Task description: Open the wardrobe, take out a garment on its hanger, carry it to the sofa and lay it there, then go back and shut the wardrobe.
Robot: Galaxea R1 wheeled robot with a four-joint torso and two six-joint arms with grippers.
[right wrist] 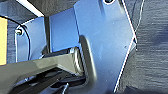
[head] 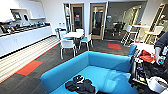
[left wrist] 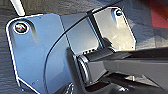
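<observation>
The garment (head: 80, 85) lies in a dark crumpled heap on the seat of the sofa (head: 105, 62), near the front edge, with what may be the hanger (head: 79, 79) showing as a pale curve at the top of the heap, though that is too blurred to be sure. So the laying-down looks done, and the step in hand seems to be the return to the wardrobe to close it; the wardrobe cannot be placed from here, so that calls first for turning the base away from the sofa and finding it. Whether either claw is open or closed cannot be told: both wrist views show the robot's own plate and bar over dark carpet, and nothing appears held. Just right of the sofa a person (head: 161, 47) stands over a cart (head: 140, 75) loaded with gear and a red cloth, close enough to hinder a turn that way. Beyond the sofa stand a white table (head: 70, 34) with white-and-blue chairs (head: 67, 45), a long counter (head: 22, 37) along the left wall, and wooden doors (head: 97, 21) at the far end
</observation>
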